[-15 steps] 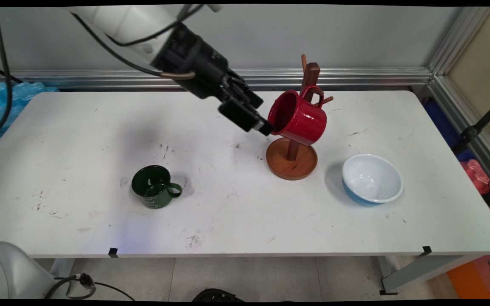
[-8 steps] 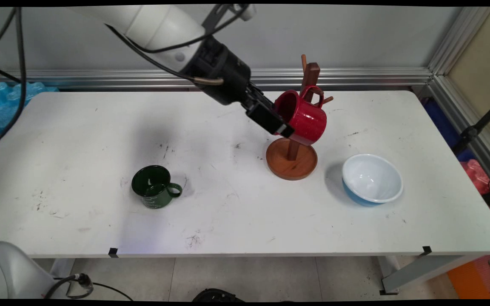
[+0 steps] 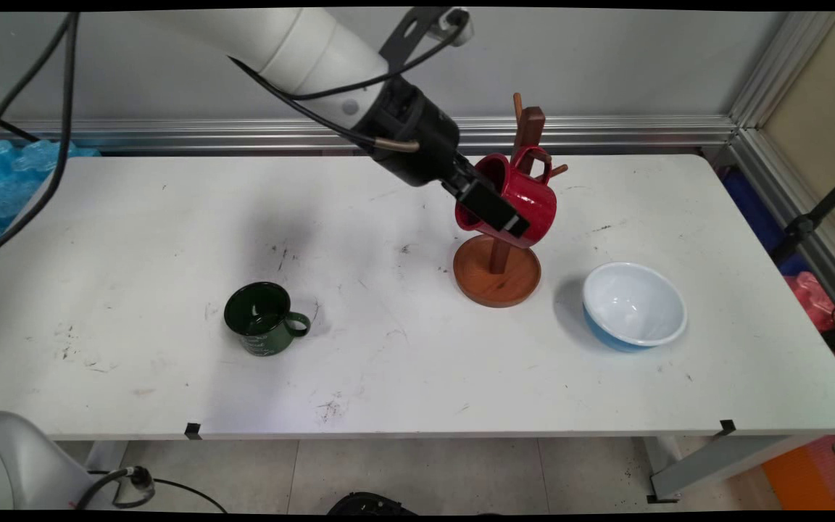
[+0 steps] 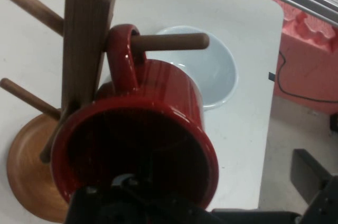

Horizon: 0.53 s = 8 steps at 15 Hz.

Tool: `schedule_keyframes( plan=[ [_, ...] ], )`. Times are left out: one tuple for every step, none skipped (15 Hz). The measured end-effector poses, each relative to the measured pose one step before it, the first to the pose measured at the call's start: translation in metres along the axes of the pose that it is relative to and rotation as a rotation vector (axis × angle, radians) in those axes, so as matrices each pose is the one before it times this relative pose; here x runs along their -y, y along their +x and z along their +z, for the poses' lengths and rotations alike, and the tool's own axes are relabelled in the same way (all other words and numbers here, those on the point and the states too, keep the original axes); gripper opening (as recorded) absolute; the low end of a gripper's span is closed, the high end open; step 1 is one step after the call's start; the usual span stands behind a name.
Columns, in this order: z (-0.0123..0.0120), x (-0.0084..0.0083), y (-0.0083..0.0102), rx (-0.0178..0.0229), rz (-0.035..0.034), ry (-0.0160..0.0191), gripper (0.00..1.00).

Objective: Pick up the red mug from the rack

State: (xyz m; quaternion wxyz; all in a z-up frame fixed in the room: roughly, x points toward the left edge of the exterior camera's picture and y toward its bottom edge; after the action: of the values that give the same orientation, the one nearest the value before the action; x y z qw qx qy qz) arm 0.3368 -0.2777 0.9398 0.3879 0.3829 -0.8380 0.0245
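A red mug (image 3: 531, 200) hangs by its handle on a peg of the wooden mug tree (image 3: 529, 125), mouth tilted toward the arm. My gripper (image 3: 491, 205) is open at the mug's mouth. One finger lies across the near side of the mug, and the other is hidden in the main view. In the hand view the red mug (image 4: 158, 145) fills the centre. One finger (image 4: 312, 182) stands clear to its right and the other sits low at the opening. The peg (image 4: 169, 40) runs through the handle.
The mug tree's round base (image 3: 497, 281) sits on the white table (image 3: 417, 384). A blue bowl with a white inside (image 3: 633, 304) stands to its right. A dark green mug (image 3: 264, 319) stands at the left front. Blue packing material (image 3: 4, 174) lies past the table's left edge.
The gripper has moved right and slightly down, from just left of the red mug's rim to its mouth. The mug still hangs on the peg.
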Motion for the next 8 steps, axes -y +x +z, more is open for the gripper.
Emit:
schedule_keyframes(
  plan=[
    [0.00358,0.00006,0.00111,0.0008,-0.00575,0.00296,1.0],
    [0.00257,0.00016,0.00076,0.00073,-0.00431,0.00218,0.0],
    [0.00255,0.00018,0.0007,0.00131,-0.00325,0.00247,0.0],
    [0.00177,0.00014,0.00049,0.00107,-0.00181,0.00206,0.0],
    [0.00166,-0.00004,0.00025,0.00158,-0.00139,0.00154,0.0],
    [0.0012,-0.00023,0.00008,0.00152,-0.00106,0.00104,0.0],
    [0.00078,-0.00045,-0.00017,0.00148,-0.00047,0.00089,0.0],
    [0.00029,-0.00039,-0.00038,0.00133,-0.00026,0.00123,0.0]
  ],
)
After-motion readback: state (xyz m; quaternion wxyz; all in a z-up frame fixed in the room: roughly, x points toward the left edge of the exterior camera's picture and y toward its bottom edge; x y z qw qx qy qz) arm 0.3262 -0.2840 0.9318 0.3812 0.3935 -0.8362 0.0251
